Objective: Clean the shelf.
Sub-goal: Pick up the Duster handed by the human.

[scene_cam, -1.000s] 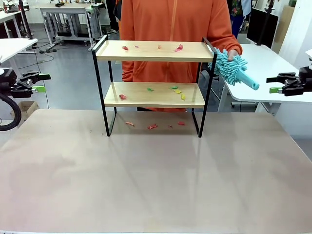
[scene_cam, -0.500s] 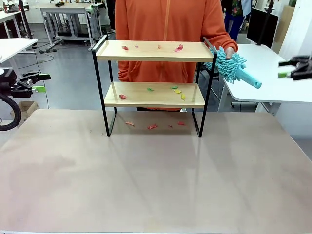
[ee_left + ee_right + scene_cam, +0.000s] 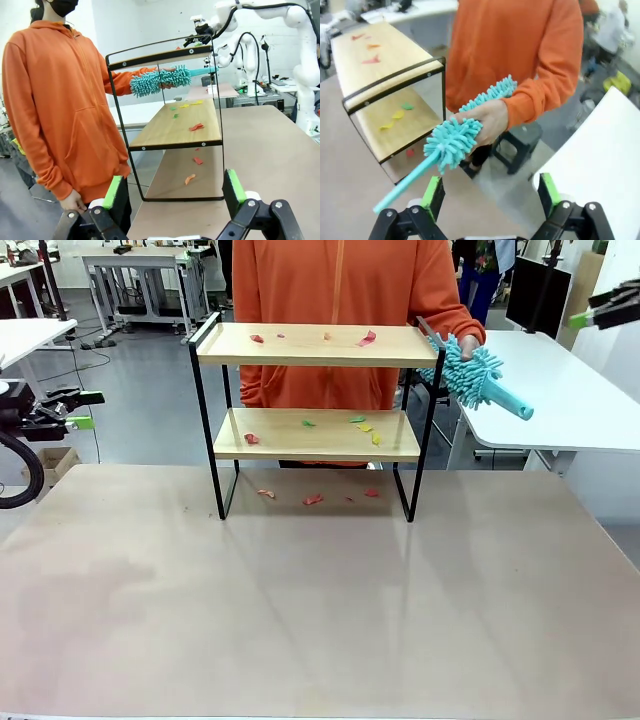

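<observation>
Beige worktop (image 3: 320, 620) lies bare up front, w/ the shelf (image 3: 315, 430) at its far side, scraps (image 3: 365, 338) on both boards & beneath. Both claws gape empty: left claw (image 3: 174, 190) off to the side, right claw (image 3: 490, 192) facing the duster (image 3: 451, 142) a person's hand (image 3: 487, 117) holds out. Best pinch the bare handle (image 3: 405, 187), not the fluff. Right wrist view shows the hand's grip clearly; front view barely does.

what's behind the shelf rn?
A person in an orange hoodie stands behind the shelf, holding a teal duster at its right end. The boards cover strips of the torso.
</observation>
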Robot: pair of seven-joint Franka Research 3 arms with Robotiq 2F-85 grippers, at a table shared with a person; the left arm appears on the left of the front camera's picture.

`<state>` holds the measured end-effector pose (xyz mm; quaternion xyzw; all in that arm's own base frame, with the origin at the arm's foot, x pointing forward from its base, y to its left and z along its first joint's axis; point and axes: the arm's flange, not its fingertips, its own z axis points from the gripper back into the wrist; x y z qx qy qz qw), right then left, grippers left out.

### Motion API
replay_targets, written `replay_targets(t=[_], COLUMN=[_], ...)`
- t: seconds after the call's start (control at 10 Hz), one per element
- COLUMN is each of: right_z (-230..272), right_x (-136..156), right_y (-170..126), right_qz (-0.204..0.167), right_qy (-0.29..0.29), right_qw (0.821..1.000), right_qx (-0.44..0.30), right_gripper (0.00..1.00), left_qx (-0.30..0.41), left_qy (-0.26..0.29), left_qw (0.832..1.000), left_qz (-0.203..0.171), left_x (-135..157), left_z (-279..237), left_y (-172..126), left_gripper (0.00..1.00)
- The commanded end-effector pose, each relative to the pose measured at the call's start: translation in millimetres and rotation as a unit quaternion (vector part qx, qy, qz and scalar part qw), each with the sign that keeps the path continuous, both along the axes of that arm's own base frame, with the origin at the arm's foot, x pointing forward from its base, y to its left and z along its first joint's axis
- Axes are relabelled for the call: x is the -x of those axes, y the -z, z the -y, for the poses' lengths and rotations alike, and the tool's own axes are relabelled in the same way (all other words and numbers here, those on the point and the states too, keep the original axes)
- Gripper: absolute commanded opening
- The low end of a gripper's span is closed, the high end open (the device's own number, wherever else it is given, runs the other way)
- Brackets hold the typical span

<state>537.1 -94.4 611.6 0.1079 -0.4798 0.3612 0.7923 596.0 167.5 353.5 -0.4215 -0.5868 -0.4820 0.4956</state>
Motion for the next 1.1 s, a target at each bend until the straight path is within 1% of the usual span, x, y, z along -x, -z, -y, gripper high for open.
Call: replay_targets(t=[0.0, 0.1, 0.2, 0.3, 0.4, 0.7, 0.8, 0.9, 1.0], right_z=[-50, -75, -89, -86, -78, -78, -82, -100, -116], right_x=[32, 36, 29, 30, 32, 32, 32, 47, 54], right_y=[-5, -10, -8, -7, -6, -6, -4, -9, -6], right_qz=[-0.086, -0.085, -0.1, -0.072, -0.061, -0.061, -0.073, -0.08, -0.092], right_qy=[0.066, 0.08, 0.091, 0.087, 0.075, 0.075, 0.08, 0.119, 0.154], right_qw=[0.993, 0.989, 0.985, 0.989, 0.991, 0.991, 0.99, 0.984, 0.977], right_qx=[0.056, 0.086, 0.107, 0.098, 0.092, 0.092, 0.095, 0.107, 0.119], right_gripper=[1.0, 1.0, 1.0, 1.0, 1.0, 1.0, 1.0, 1.0, 1.0], left_qx=[-0.004, -0.004, -0.004, -0.004, -0.004, -0.004, -0.004, -0.004, -0.004], left_qy=[0.002, 0.002, 0.002, 0.002, 0.002, 0.002, 0.002, 0.002, 0.002], left_qw=[1.0, 1.0, 1.0, 1.0, 1.0, 1.0, 1.0, 1.0, 1.0], left_qz=[0.005, 0.005, 0.005, 0.005, 0.005, 0.005, 0.005, 0.005, 0.005], left_x=[1, 1, 1, 1, 1, 1, 1, 1, 1], left_z=[-1, -1, -1, -1, -1, -1, -1, -1, -1], left_y=[-2, -2, -2, -2, -2, -2, -2, -2, -2], left_gripper=[1.0, 1.0, 1.0, 1.0, 1.0, 1.0, 1.0, 1.0, 1.0])
